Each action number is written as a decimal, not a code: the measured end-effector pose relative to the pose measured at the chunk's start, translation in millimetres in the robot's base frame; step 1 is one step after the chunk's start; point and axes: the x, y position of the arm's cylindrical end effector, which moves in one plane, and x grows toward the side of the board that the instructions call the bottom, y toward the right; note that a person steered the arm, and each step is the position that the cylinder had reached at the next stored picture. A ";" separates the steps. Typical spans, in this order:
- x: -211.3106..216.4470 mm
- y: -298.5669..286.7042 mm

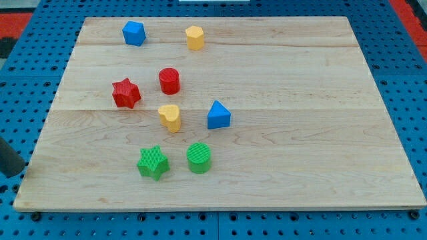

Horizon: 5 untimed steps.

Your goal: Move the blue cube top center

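The blue cube (134,33) sits near the board's top edge, left of centre. A yellow hexagonal block (194,37) stands to its right, closer to the top centre. A dark rod shows at the view's left edge, just off the board's lower left side. My tip (16,173) is far from the blue cube, below and left of it, and touches no block.
The wooden board (300,133) lies on a blue perforated base. In the middle left are a red star (125,93), a red cylinder (169,81), a yellow block (170,117) and a blue triangular block (218,115). Lower down are a green star (153,163) and a green cylinder (199,158).
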 end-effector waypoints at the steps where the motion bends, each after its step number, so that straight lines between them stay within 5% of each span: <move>1: -15.0 6.8; 3: -86.5 86.2; 5: -211.5 58.1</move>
